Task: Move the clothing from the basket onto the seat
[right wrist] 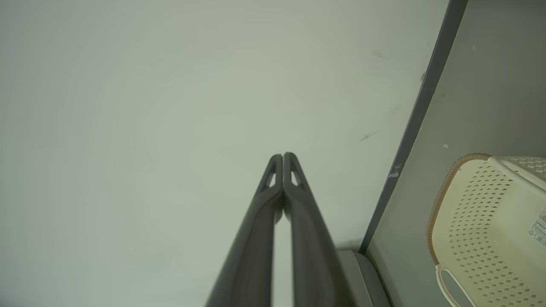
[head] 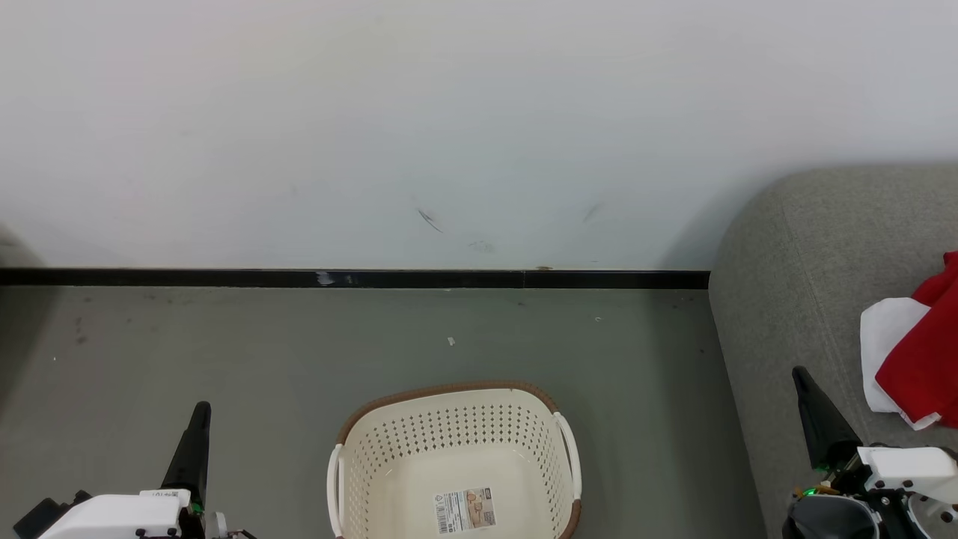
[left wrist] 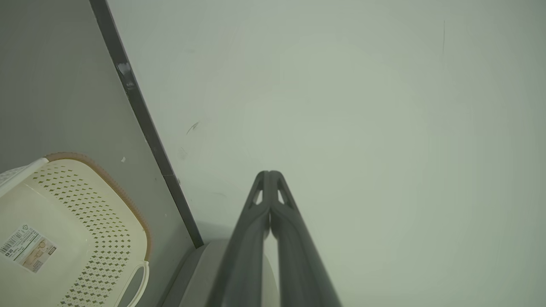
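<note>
Grey floor (head: 224, 352) meets a white wall. The basket (head: 449, 391) stands on it with nothing inside but a paper label. The red and white clothing (head: 924, 352) lies on the seat (head: 793, 284). The left gripper (head: 200, 410) and right gripper (head: 799, 373) are both clenched on nothing. The job does not look done yet.

Open floor (head: 224, 344) left and right of the basket (head: 449, 430), wall (head: 449, 112) beyond, seat (head: 793, 284) bulk near its right.
</note>
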`<state>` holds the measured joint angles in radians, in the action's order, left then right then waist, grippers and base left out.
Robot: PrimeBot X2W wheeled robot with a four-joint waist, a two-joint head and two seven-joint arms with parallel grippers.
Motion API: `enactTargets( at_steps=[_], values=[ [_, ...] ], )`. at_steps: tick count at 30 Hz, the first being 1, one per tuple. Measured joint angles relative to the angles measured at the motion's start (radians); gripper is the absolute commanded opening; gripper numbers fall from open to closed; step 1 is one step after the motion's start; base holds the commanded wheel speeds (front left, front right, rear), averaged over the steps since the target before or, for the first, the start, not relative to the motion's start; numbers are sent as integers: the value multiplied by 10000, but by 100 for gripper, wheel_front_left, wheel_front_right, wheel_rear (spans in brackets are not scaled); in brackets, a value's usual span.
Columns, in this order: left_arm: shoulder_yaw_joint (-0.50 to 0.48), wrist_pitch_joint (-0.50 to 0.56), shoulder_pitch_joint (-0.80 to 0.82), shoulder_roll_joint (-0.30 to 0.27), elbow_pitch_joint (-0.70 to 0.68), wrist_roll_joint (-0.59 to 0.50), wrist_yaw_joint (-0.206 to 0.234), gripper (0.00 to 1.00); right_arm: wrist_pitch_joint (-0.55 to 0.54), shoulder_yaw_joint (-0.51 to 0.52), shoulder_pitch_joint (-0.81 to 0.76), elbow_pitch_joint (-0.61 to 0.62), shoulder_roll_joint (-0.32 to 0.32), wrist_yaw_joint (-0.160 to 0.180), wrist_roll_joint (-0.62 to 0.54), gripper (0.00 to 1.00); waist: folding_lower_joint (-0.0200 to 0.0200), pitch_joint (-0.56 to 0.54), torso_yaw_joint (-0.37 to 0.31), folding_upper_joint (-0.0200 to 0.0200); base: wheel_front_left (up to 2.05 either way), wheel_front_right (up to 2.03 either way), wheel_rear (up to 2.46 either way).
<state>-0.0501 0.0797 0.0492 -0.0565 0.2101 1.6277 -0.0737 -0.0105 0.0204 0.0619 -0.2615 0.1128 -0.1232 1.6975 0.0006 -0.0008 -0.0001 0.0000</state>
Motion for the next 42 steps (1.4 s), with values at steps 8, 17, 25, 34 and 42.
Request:
enactTargets(
  at_steps=[8, 17, 25, 34, 42],
  values=[
    [-13, 29, 27, 2, 21, 2, -10, 0, 0, 0, 58, -15, 2, 0, 15, 0, -1, 0, 0, 0, 0, 0, 0],
    [-17, 29, 28, 4, 40, 0, -40, 0, 0, -2, 58, -25, 2, 0, 15, 0, -1, -1, 0, 0, 0, 0, 0],
    [-19, 29, 28, 4, 56, 0, -40, 0, 0, -2, 58, -35, 4, 0, 17, 0, -1, -1, -1, 0, 0, 0, 0],
    [-23, 29, 32, 6, 69, 2, -46, 0, 0, -4, 59, -52, 6, 2, 29, 0, -2, -1, -1, 0, 0, 0, 0],
    [-25, 29, 41, 6, 82, 2, -84, 0, 0, -4, 60, -56, 8, 0, 71, 0, -2, -1, -1, 0, 0, 0, 0]
  ],
)
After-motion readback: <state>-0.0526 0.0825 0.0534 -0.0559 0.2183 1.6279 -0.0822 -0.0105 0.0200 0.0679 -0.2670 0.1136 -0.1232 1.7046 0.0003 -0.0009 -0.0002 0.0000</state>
